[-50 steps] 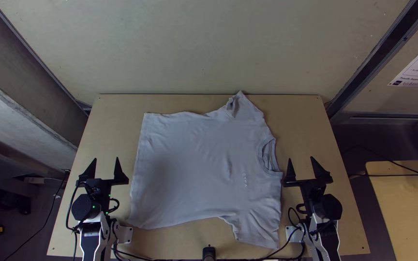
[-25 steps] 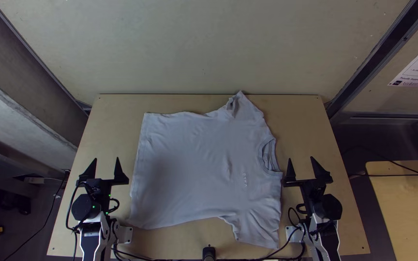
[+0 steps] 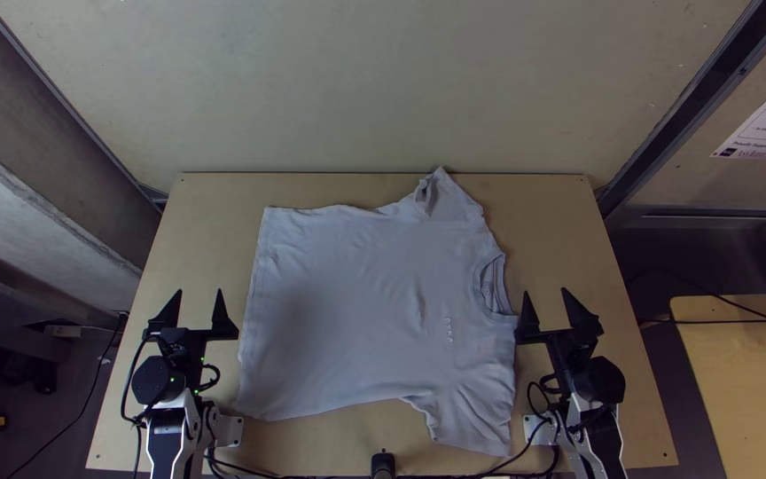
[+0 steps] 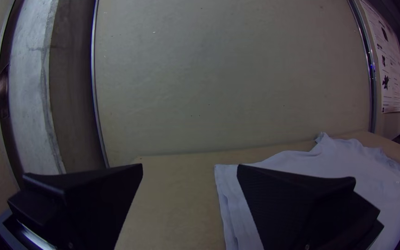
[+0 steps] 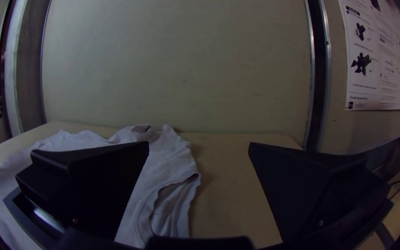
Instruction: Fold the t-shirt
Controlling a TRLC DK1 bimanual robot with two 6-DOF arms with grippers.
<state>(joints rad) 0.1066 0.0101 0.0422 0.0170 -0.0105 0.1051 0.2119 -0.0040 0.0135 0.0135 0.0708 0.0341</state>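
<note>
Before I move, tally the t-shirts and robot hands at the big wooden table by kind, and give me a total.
T-shirt: 1, lying spread out
Robot hands: 2, the left hand and the right hand, both open
Total: 3

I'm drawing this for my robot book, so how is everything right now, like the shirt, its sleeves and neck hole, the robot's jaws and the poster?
t-shirt: spread out, unfolded
far sleeve: rumpled
near sleeve: laid out, lightly creased
neck hole: facing the right arm's side
left gripper: jaws open, empty
right gripper: jaws open, empty
poster: up on the wall
</note>
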